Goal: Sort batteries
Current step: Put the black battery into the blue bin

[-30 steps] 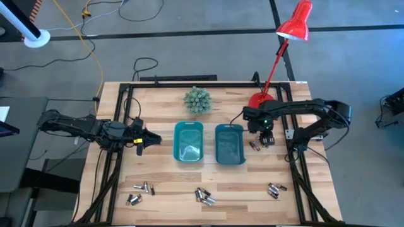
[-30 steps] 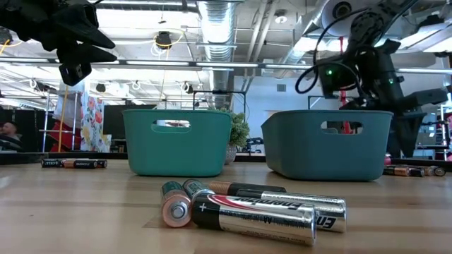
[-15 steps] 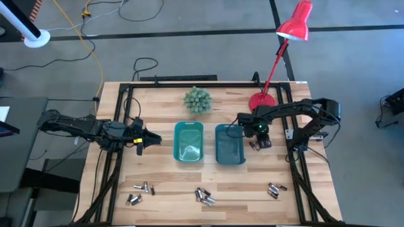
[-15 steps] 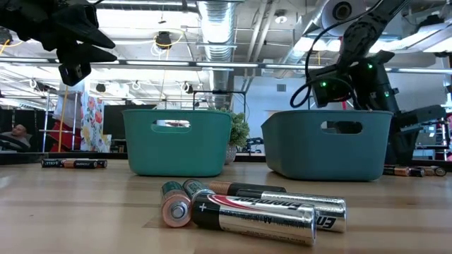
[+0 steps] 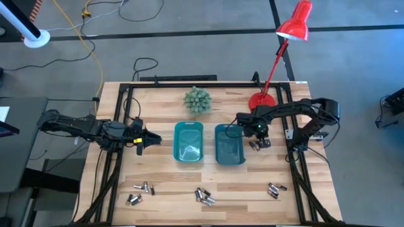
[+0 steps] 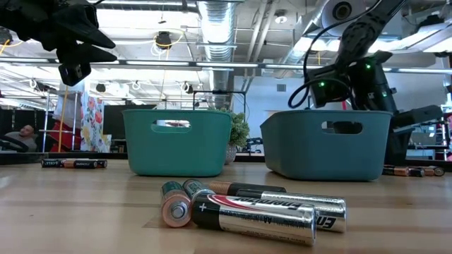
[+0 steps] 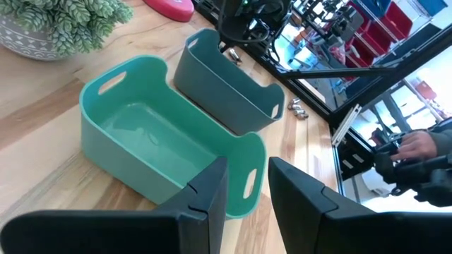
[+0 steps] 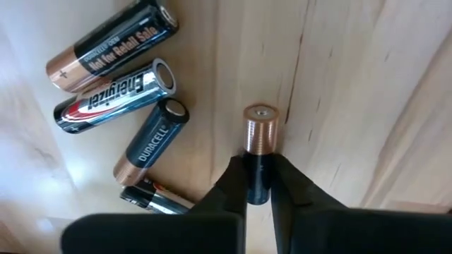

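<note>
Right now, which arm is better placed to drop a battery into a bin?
Right. The right gripper is shut on a copper-topped battery beside the darker bin; the left gripper is empty.

Evenly lit from above in the high view, with soft short shadows under both arms and a pale wash over the worktop (image 5: pixel 164 183). Strongly backlit in the low view: ceiling strips (image 6: pixel 233 65) blown out to white, the arm at upper left reduced to a near silhouette. Sharp on the nearest batteries (image 6: pixel 254 208) there (bright glints along their silver casings), softer on the bins (image 6: pixel 176 141) and blurred in the room behind. Warm and bright in the right wrist view, wood grain crisp, own fingers (image 8: pixel 286 187) dark and out of focus. Slightly bowed toward the edges in the left wrist view, background shelving hazy.
</note>
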